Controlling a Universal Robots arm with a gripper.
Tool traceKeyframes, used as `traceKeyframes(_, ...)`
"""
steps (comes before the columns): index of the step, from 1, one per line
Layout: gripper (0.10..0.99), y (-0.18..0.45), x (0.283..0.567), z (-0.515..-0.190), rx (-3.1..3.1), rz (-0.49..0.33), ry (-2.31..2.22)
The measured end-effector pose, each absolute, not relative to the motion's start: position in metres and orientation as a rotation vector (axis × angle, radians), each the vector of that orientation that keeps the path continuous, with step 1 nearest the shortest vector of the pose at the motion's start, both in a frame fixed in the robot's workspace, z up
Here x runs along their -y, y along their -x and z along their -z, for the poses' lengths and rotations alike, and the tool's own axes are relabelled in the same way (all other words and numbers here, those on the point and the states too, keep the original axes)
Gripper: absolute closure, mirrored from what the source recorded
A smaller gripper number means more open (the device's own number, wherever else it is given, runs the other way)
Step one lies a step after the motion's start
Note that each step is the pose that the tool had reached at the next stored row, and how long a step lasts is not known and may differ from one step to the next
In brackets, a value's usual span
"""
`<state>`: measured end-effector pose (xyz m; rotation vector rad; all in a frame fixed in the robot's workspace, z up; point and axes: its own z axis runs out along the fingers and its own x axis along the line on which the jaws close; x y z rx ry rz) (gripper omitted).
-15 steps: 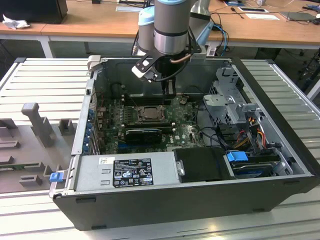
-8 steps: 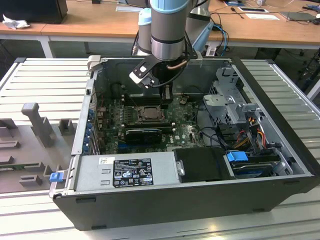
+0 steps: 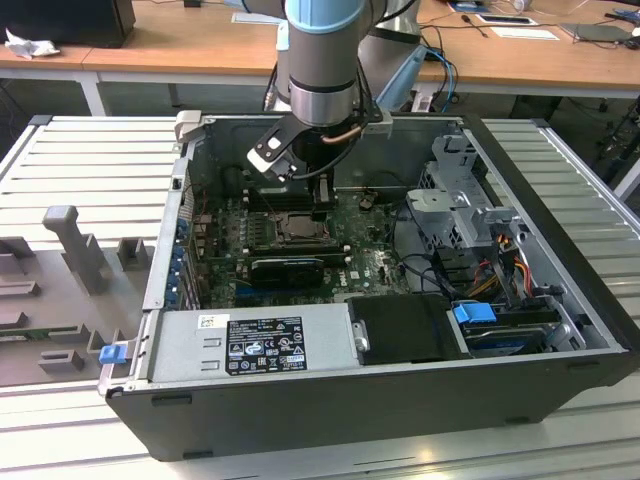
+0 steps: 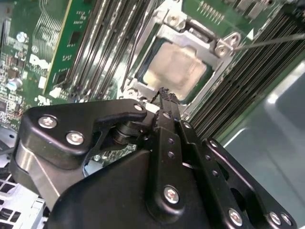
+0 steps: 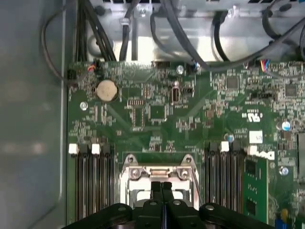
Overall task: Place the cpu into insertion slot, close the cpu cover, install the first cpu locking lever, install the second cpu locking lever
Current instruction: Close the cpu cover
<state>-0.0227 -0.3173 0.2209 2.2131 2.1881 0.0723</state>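
I have the gripper [image 4: 163, 91] pressed together, pinching nothing, its tip at the edge of the cpu cover [image 4: 215, 76]. The second wrist view gives me the cpu [image 4: 176, 67], pale inside that frame. The first wrist view gives the coin cell [image 5: 106, 89] and cables [image 5: 181, 38] beyond. In the exterior view, the insertion slot [image 3: 300, 230] lies at six o'clock from the arm [image 3: 320, 60].

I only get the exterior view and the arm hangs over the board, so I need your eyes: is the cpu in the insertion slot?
Observer: Yes. In the second wrist view the cpu lies flat in it, silver top up.
Operator: And the cpu cover?
Observer: The cpu cover lies down around the cpu, framing its top.
Operator: The gripper?
Observer: In the first wrist view the gripper is shut, its tips over the cover.
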Motion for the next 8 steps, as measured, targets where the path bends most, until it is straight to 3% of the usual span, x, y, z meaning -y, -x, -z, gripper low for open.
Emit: traceKeyframes(8,0.98,0.039,0.317,-0.221,-2.188,-0.072,-2.213)
